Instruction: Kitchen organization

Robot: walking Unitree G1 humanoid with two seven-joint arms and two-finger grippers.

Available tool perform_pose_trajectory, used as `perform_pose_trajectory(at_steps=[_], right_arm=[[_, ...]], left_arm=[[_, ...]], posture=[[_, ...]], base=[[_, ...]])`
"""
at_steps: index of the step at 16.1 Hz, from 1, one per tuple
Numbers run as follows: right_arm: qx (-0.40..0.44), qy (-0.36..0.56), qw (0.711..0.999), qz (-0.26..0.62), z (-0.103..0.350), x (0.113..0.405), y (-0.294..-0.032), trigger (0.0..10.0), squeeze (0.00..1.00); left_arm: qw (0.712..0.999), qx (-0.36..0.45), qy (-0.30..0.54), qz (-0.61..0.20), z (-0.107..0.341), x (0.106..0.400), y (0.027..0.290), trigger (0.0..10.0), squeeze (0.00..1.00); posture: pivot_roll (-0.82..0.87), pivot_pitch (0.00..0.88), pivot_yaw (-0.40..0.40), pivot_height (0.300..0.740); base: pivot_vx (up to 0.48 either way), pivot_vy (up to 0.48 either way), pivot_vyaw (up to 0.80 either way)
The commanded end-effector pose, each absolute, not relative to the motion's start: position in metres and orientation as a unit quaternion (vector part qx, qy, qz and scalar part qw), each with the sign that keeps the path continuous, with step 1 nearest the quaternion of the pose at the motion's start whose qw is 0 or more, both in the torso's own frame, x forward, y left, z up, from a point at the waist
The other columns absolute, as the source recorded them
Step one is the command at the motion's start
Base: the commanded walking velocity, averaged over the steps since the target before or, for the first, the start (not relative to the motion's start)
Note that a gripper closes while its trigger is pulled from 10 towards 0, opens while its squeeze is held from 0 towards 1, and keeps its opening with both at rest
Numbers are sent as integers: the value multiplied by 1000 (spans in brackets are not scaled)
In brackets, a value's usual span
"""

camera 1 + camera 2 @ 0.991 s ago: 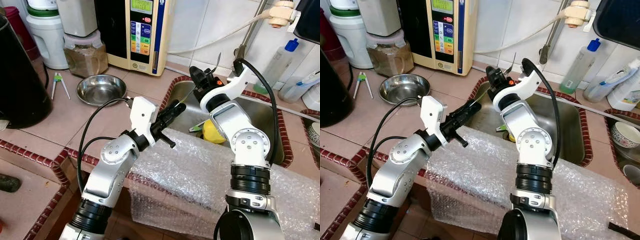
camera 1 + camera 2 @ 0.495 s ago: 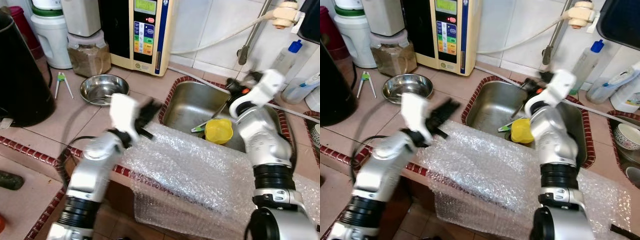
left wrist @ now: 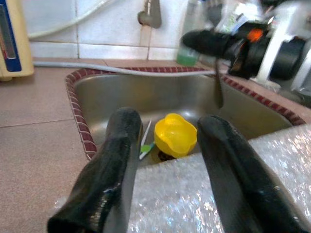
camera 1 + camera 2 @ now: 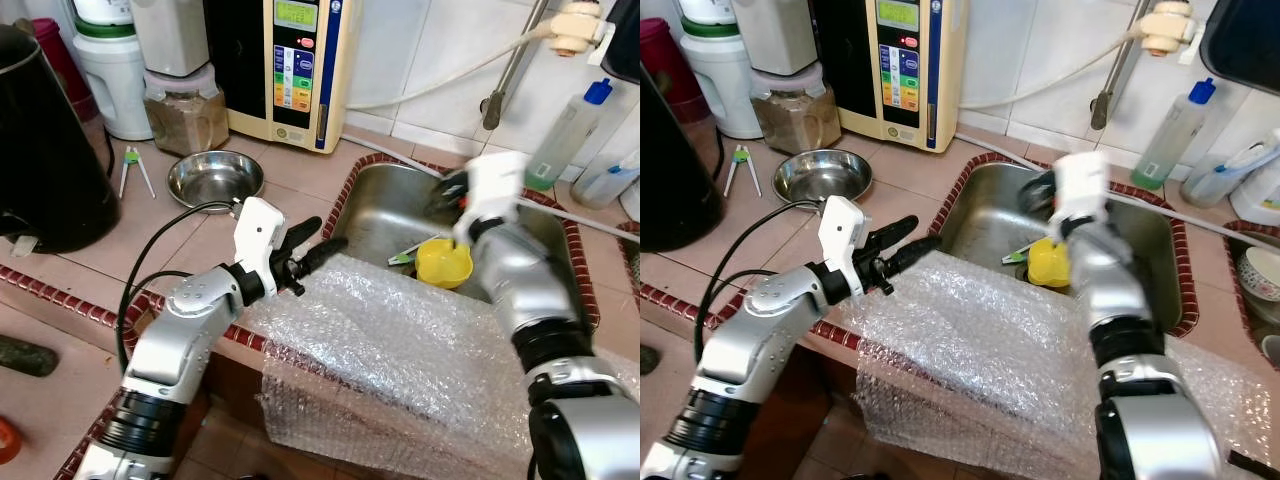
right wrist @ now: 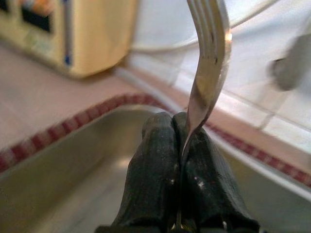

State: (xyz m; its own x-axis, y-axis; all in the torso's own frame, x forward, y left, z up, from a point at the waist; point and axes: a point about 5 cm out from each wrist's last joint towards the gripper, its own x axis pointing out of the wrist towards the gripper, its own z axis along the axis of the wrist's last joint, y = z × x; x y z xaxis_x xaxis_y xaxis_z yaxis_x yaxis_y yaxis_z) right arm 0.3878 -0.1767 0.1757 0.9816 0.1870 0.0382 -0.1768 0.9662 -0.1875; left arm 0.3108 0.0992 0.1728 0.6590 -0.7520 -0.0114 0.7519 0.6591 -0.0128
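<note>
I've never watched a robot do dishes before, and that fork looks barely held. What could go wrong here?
The right gripper pinches the fork partway along its handle, so it might twist or slip and drop into the sink. The arm is blurred, so it seems to be moving fast and could knock the yellow cup. The left gripper hovers open over the bubble wrap and might snag it.

The right gripper (image 5: 178, 127) has its fingers (image 5: 155, 170) pressed together on a metal fork (image 5: 206, 63), tines pointing away, above the steel sink (image 5: 63, 194) with its red-tiled rim.
</note>
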Motion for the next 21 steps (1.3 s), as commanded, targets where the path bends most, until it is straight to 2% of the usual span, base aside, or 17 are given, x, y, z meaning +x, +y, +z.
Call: perform_pose_trajectory(at_steps=[1,5,8,9,10,16,21], right_arm=[[-102,-25,989,101,173,388,-178,0,0],[-126,28,985,114,136,380,-173,0,0],[-148,35,983,99,132,380,-177,0,0],[-148,38,984,92,132,381,-180,4157,396],[-144,38,985,89,133,381,-181,10000,1000],[-110,30,988,103,139,385,-170,10000,1000],[-84,1,988,132,147,384,-157,10000,1000]], left_arm=[[902,2,10,-432,176,308,95,10000,1000],[896,15,19,-443,176,304,99,10000,1000],[896,17,25,-442,176,301,101,10000,1000],[896,18,27,-443,175,300,100,10000,1000],[895,18,27,-444,175,300,100,10000,1000],[894,15,29,-446,172,298,94,10000,1000],[914,16,4,-405,175,306,97,10000,1000]], posture=[[76,62,-22,740],[98,77,-15,740],[99,85,-10,740],[98,86,-10,740],[98,86,-10,740],[88,85,-18,740],[74,83,-29,740]], base=[[0,0,0],[0,0,0],[0,0,0],[0,0,0],[0,0,0],[0,0,0],[0,0,0]])
